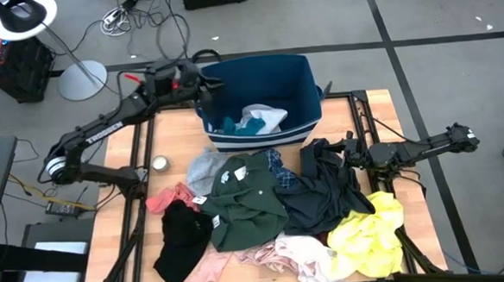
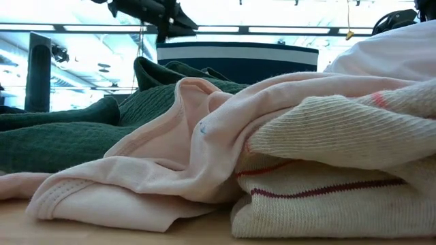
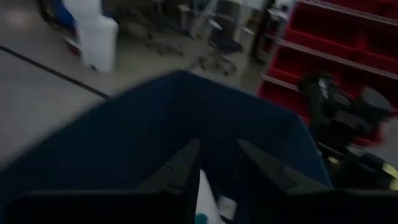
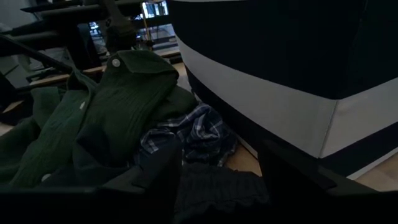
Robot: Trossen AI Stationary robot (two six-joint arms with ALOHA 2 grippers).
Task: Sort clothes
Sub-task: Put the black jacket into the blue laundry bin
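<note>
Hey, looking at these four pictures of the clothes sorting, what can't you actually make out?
- Bin contents: the high view shows only white and teal fabric; the walls hide the rest.
- Left gripper over the bin: the left wrist view is blurred.
- Low view: the pale pink garment and cream knit block the table behind them.
- Blue plaid garment: mostly buried under the dark green shirt.

I see the clothes (image 1: pixel 273 213) heaped crumpled across the frame's lower middle, the dark green shirt (image 1: pixel 246 202) spread centrally.
</note>
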